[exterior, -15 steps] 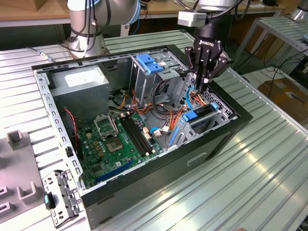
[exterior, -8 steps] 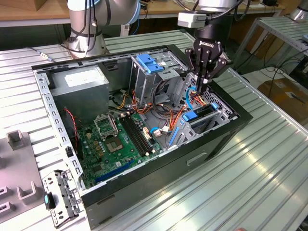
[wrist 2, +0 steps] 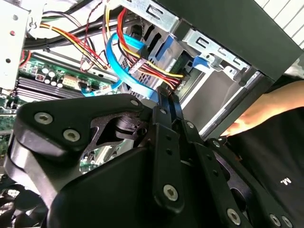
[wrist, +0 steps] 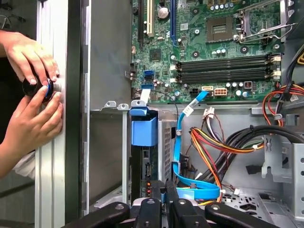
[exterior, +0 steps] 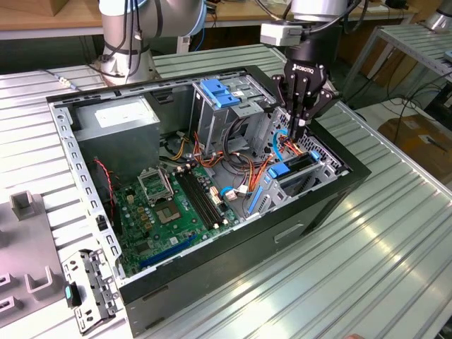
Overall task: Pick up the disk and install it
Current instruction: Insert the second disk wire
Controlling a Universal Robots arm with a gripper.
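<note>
The disk (exterior: pixel 291 168) sits edge-up in the drive bay at the front of the open computer case (exterior: pixel 353 185), its blue carrier rail (wrist: pixel 144 131) showing at the bay's mouth. My gripper (exterior: pixel 299 128) hangs just above that bay, pointing down, a little toward the cable side of the disk. In both wrist views the two black fingers (wrist 2: pixel 167 105) lie nearly closed, most likely on something thin. Their tips (wrist: pixel 161 190) are close to the blue data cable (wrist: pixel 179 156) and the orange and red power wires (wrist: pixel 209 147).
A person's hands (wrist: pixel 33 99) hold a small black and blue knob against the metal table beside the case. The motherboard (exterior: pixel 173 205), the grey power supply (exterior: pixel 116 127) and an upper cage with a blue latch (exterior: pixel 224 93) fill the case. A loose metal bracket (exterior: pixel 88 288) lies on the table.
</note>
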